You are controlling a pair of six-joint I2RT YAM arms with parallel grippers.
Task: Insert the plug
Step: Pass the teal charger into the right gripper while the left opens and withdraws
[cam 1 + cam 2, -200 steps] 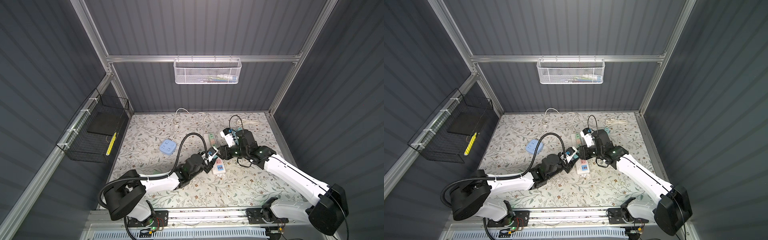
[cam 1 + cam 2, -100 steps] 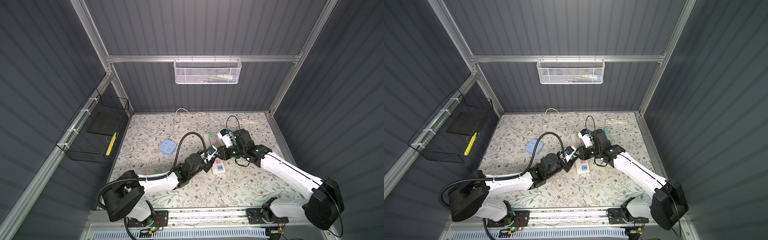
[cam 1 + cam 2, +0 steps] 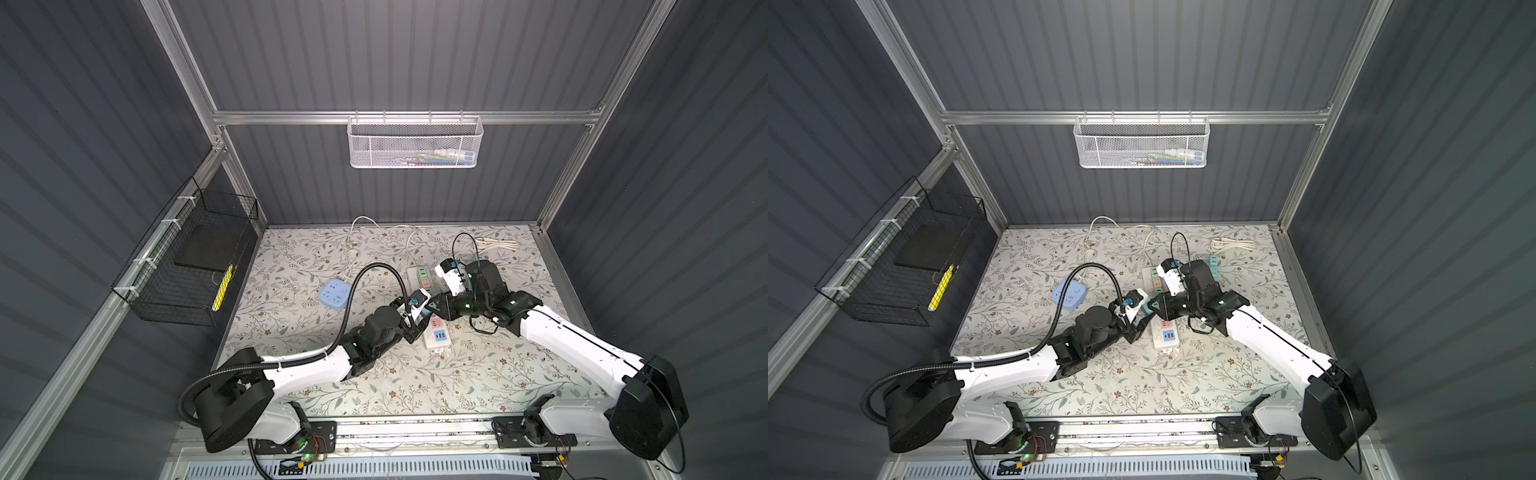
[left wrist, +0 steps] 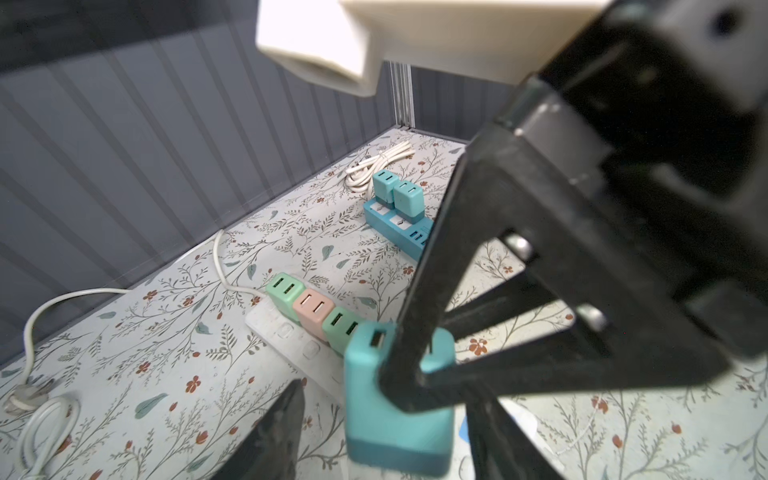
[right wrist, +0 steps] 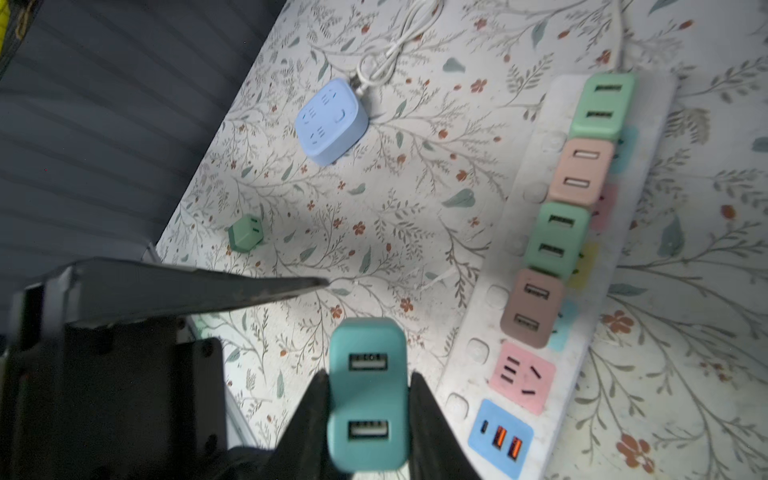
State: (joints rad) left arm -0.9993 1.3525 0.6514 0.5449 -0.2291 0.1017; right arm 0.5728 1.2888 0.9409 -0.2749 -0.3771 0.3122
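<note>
Right wrist view: right gripper (image 5: pixel 368 376) is clamping 1 teal plug (image 5: pixel 368 440) between both fingers, holding it near white power strip (image 5: pixel 536 158), by its pink socket (image 5: pixel 521 374). Left gripper (image 4: pixel 386 395) is standing parted, fingers flanking plug. 4 adapters (image 5: pixel 557 245) are occupying strip.

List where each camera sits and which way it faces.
Top views: high above the arm bases, looking down over the floral table; left arm and right arm show whole.
Left wrist: on the left arm, looking past its open left gripper at the teal charger plug clamped in the right gripper.
Right wrist: above the right gripper, looking down at plug and white power strip.
Shared: both wrist views show plug and strip.
</note>
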